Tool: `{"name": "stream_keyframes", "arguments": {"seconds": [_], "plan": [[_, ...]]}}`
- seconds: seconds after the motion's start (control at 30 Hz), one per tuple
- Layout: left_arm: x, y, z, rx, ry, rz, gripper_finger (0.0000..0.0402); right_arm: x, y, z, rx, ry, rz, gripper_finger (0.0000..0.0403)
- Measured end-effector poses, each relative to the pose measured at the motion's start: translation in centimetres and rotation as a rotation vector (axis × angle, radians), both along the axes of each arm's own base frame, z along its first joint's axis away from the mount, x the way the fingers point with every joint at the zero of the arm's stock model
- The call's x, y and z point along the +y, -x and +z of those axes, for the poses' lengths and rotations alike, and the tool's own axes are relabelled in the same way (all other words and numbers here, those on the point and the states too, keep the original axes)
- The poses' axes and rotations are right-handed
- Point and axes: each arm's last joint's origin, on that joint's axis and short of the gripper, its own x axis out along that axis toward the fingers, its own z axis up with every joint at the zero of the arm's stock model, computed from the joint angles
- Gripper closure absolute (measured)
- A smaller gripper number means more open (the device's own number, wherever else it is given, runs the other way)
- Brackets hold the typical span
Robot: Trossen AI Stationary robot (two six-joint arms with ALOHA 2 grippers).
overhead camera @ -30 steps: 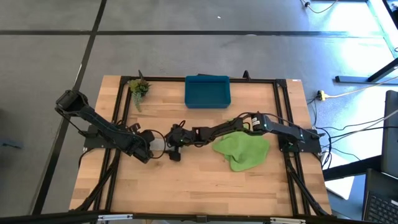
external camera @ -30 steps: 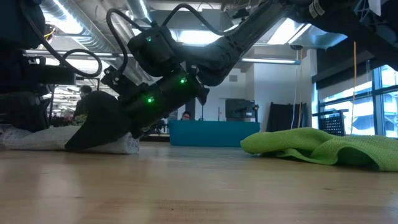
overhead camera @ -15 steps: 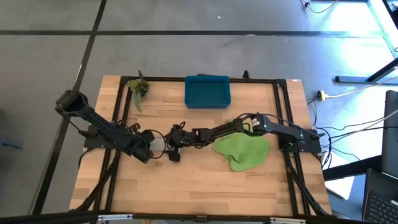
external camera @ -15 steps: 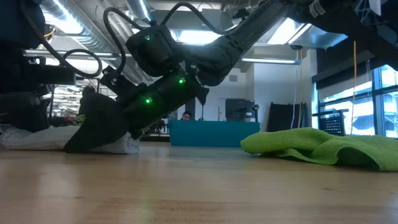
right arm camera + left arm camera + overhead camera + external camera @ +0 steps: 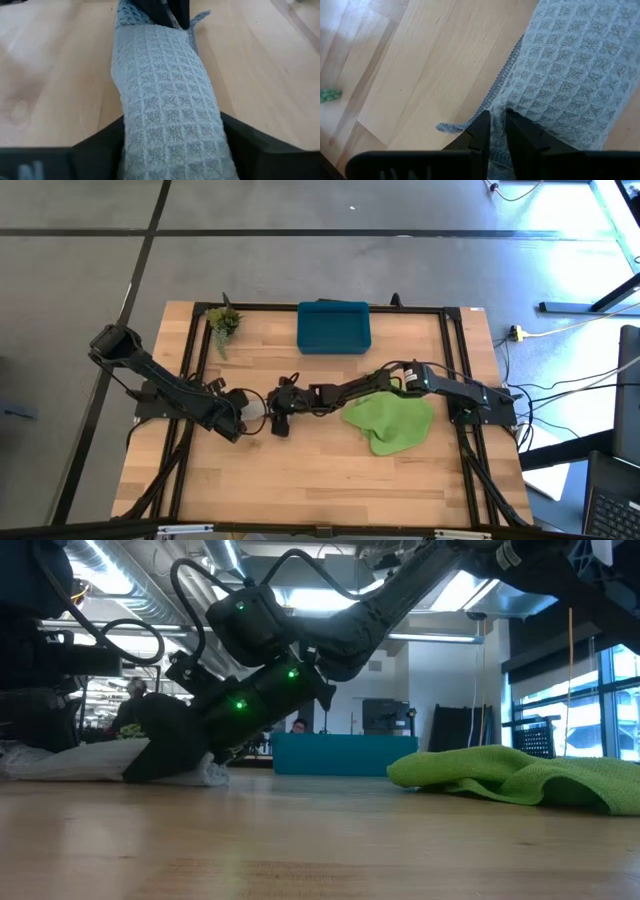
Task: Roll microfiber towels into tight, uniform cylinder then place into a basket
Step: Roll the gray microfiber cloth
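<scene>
Grippers meet near the centre of the pale wooden slatted table (image 5: 300,480), both on the light grey waffle-weave microfiber towel (image 5: 165,105), which lies rolled into a narrow bundle between them. The left gripper (image 5: 493,131), reaching in from nine o'clock, has its two dark fingers pressed nearly together, pinching one end of the grey cloth — a hemmed corner sticks out beside the fingertips. The right gripper (image 5: 172,135), stretched across from three o'clock, straddles the other end of the roll, its fingers (image 5: 100,142) closing on the bundle from either side but not yet squeezing it. In the low view that arm's wrist, lit by small green lamps, angles down onto the grey towel (image 5: 75,762) resting on the tabletop. The bright lime green microfiber towel (image 5: 392,422) lies loosely crumpled at about three o'clock from the table's centre, under the right arm, well apart from the grey roll. The teal-blue rectangular shallow plastic basket (image 5: 334,327) sits at twelve o'clock by the far edge — nothing shows inside it. A small green plant sprig (image 5: 223,322) lies at eleven o'clock.
</scene>
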Motion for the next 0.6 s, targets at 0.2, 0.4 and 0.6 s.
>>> {"name": "stream_keyframes", "arguments": {"seconds": [0.2, 0.4, 0.6], "plan": [[0.00, 0.00, 0.00, 0.000, 0.000, 0.000, 0.0347, 0.01, -0.10, 0.02, -0.021, -0.002, 0.002, 0.0253], [0.07, -0.06, 0.03, -0.020, -0.032, 0.000, 0.0347, 0.02, -0.11, 0.03, -0.022, -0.002, 0.005, 0.0290], [0.10, -0.05, 0.01, -0.022, -0.038, 0.000, 0.0347, -0.12, -0.12, 0.03, -0.023, -0.005, 0.006, 0.0309]]}}
